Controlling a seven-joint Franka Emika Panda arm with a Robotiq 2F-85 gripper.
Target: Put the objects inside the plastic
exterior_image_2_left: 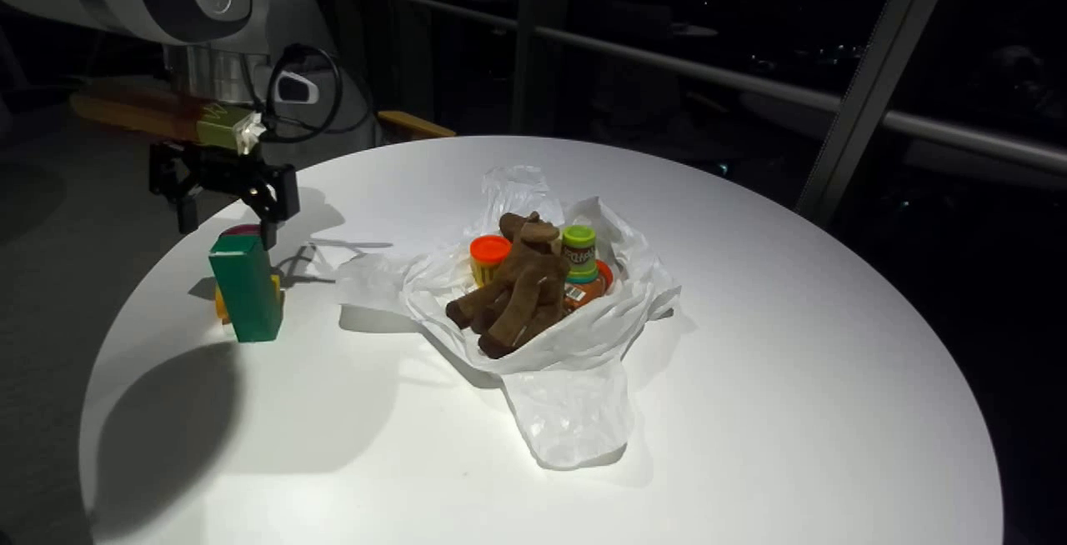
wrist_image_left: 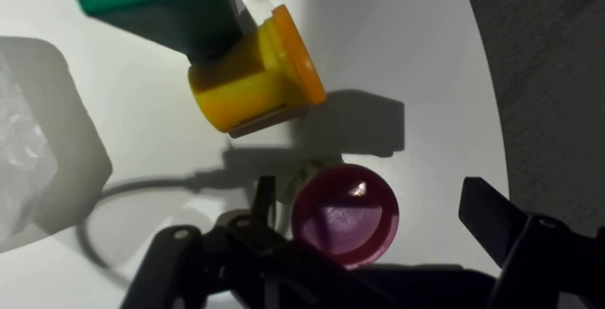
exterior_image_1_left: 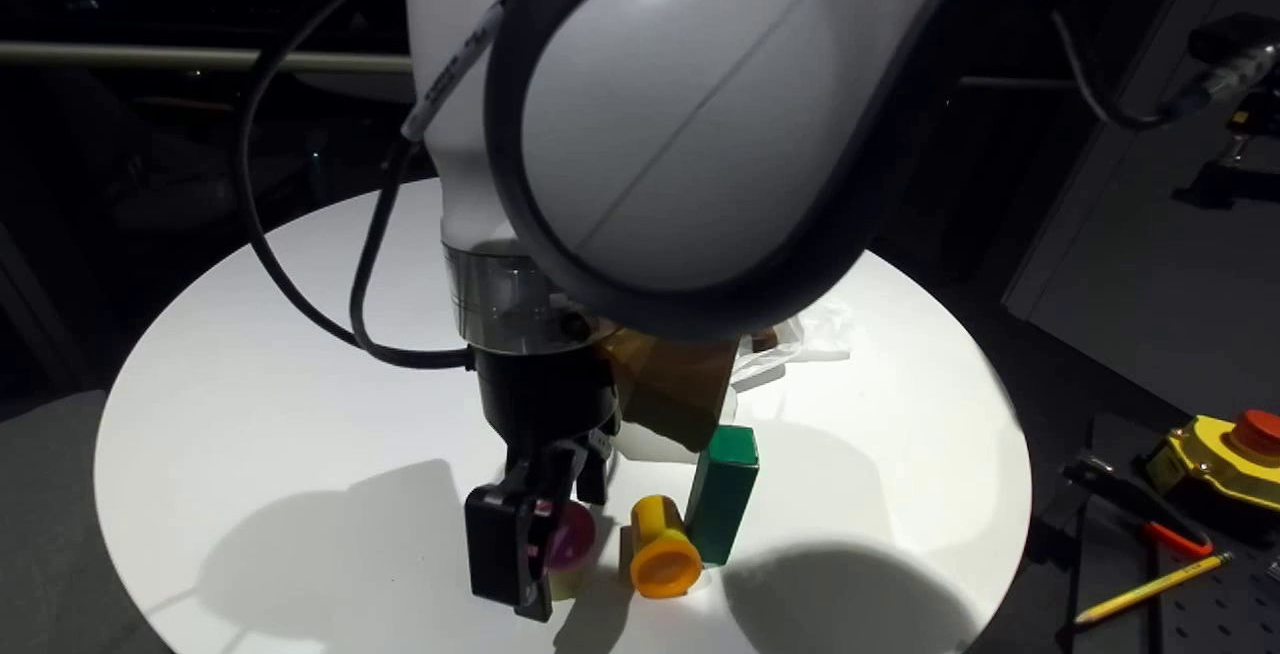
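Magenta-lidded tub (wrist_image_left: 345, 217) round; green block (exterior_image_2_left: 250, 295) boxy; plastic bag (exterior_image_2_left: 583, 345) crinkled

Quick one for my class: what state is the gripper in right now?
Gripper: open, holding nothing; in the wrist view, the magenta lid shows between its jaws.

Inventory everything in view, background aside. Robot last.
table: 1, white, centre
plastic bag: 1, white, on table
plush: 1, brown, in bag
orange-lidded tub: 1, yellow, in bag
green tub: 1, green, in bag
barcoded item: 1, orange-brown, in bag
block: 1, green, on table
lying tub: 1, yellow/orange, beside block
magenta tub: 1, magenta lid, on table
button box: 1, yellow/red, off table
pencil: 1, yellow, off table
hooked item: 1, orange, off table
arm: 1, white, over table
tool: 1, black, by magenta tub
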